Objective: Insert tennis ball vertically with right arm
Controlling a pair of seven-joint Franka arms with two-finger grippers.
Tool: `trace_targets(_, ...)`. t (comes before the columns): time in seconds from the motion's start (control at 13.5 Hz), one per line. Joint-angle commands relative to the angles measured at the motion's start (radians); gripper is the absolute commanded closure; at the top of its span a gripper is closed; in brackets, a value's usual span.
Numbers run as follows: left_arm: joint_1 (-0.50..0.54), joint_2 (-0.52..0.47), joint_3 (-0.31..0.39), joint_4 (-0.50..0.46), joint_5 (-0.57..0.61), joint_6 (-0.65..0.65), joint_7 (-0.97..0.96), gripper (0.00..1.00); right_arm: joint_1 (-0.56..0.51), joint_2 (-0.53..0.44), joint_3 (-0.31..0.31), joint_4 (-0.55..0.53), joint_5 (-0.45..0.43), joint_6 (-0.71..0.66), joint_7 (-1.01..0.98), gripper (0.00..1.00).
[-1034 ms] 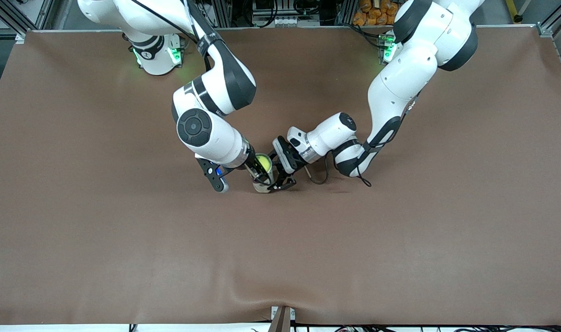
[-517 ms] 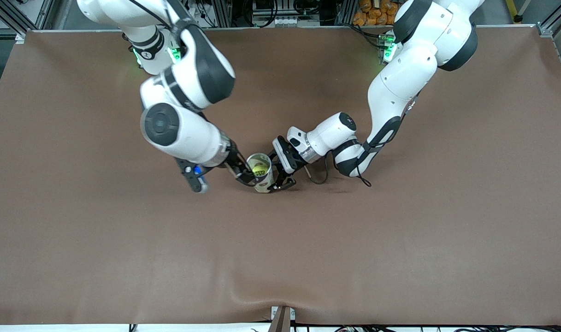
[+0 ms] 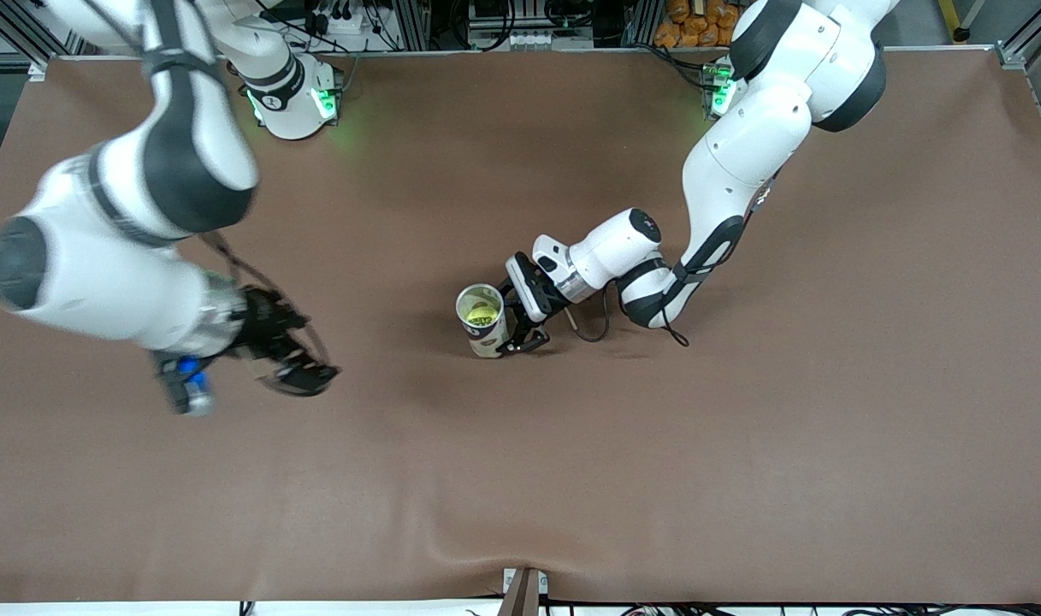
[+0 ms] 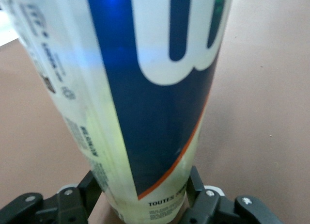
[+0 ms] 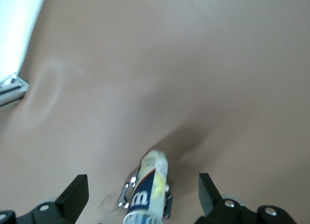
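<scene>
Left fingers clench the cylindrical plastic can; right fingers spread, released.

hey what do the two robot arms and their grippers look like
Both arms are glossy white with rounded black joint sections and thin black cables along them. The left gripper and right gripper have black two-finger hands. A blue-lit part sits by the right wrist. Green lights glow at both bases.

A big tennis ball can fills the middle of the frame, from the top edge down to the bottom. It has blue, white and a thin orange line. The left gripper squeezes it at the bottom, one black finger on each side. Brown table shows on the right.
</scene>
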Motion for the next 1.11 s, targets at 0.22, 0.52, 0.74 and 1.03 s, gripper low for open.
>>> trace_targets(0.22, 0.005, -0.012, -0.001, -0.001, 0.023, 0.003, -0.004, 0.26, -0.180, -0.010, 0.069, 0.078, -0.116, -0.099, -0.412, 0.00)
trace_targets(0.52, 0.005, -0.013, -0.001, -0.001, 0.023, 0.003, -0.004, 0.26, -0.312, -0.082, 0.155, 0.081, -0.148, -0.152, -0.570, 0.00)
trace_targets(0.74, 0.005, -0.013, -0.002, -0.001, 0.023, 0.003, -0.004, 0.24, -0.345, -0.147, 0.182, 0.081, -0.264, -0.266, -0.627, 0.00)
trace_targets(1.03, 0.005, -0.012, -0.001, -0.001, 0.023, 0.003, -0.004, 0.22, -0.346, -0.291, 0.193, 0.012, -0.329, -0.343, -0.687, 0.00)
